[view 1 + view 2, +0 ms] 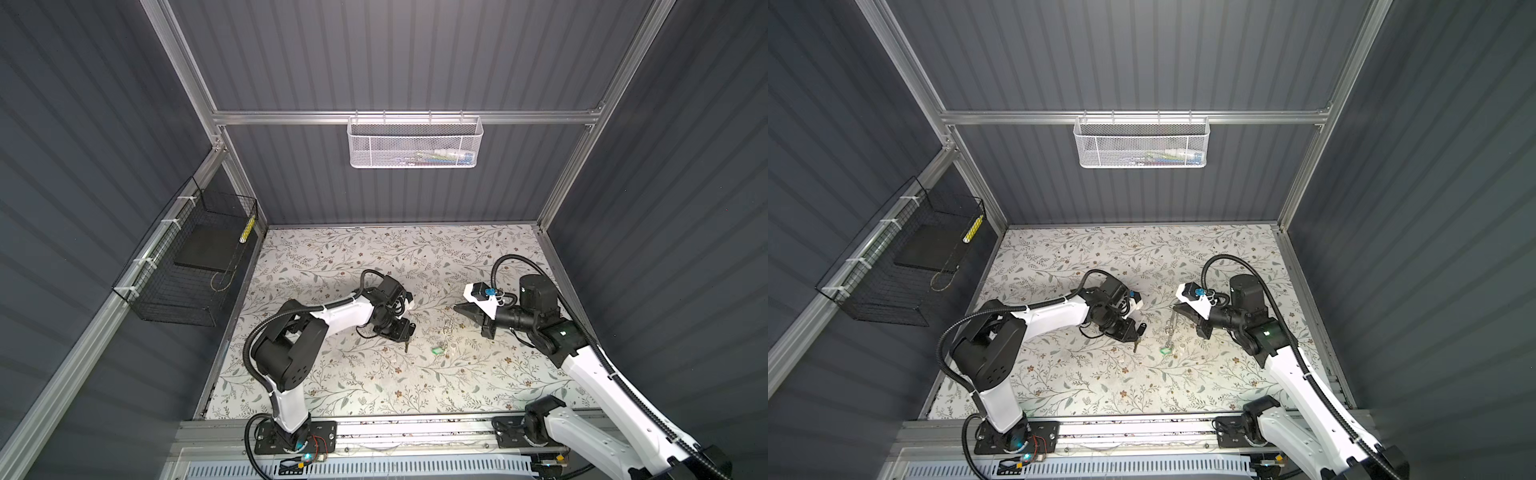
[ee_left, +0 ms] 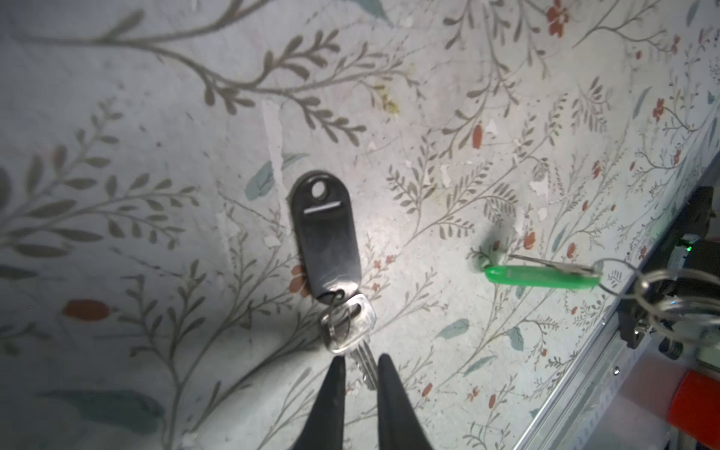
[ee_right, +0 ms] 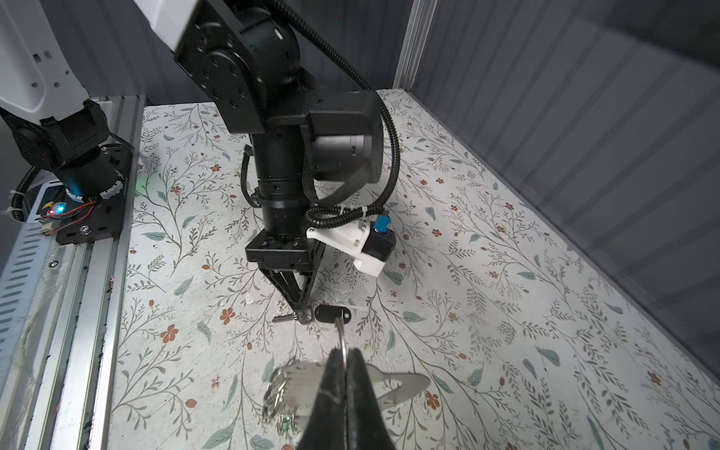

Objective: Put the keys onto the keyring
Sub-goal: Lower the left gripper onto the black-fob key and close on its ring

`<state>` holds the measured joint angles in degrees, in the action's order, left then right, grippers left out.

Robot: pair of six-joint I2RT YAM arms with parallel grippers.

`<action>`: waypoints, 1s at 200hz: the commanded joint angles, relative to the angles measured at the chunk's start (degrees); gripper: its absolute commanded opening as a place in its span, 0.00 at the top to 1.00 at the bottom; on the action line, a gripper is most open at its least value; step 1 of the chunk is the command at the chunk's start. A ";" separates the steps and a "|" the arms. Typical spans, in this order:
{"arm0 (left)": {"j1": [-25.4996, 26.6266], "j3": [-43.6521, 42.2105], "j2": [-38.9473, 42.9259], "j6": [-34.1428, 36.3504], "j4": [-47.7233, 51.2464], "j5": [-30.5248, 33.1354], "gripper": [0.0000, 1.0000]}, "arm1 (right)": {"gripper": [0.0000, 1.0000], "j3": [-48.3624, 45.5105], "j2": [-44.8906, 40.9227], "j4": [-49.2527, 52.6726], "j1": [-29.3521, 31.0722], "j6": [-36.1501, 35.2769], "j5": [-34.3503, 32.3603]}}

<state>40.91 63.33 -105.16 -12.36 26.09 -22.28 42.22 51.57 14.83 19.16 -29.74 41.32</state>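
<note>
Flowered counter (image 1: 374, 386) inside ribbed grey walls (image 1: 395, 62).
The right gripper (image 3: 346, 353) pinches the keyring (image 3: 401, 383); the left gripper (image 2: 360, 359) stands narrowly around the key (image 2: 348, 327), grip unclear.

The black fob (image 2: 325, 233) is shining as glossy plastic, its key (image 2: 350, 329) gleaming metal. The worktop (image 2: 156, 117) (matt, printed) is peeling.
</note>
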 commanded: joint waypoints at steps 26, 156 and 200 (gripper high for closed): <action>-0.09 3.26 -2.27 -4.86 1.60 -1.20 0.84 | 1.00 -0.62 -0.95 -0.85 0.00 0.82 2.10; 0.02 4.65 -4.73 -6.12 0.66 -2.03 0.88 | 1.00 -0.60 0.46 -0.58 0.00 0.38 2.02; 0.05 5.22 -5.03 -5.90 0.57 -1.97 0.95 | 1.00 -0.51 0.64 -0.43 0.00 0.38 2.09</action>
<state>40.91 66.74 -108.79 -18.13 25.91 -23.64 41.89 52.12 14.79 19.16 -29.58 42.13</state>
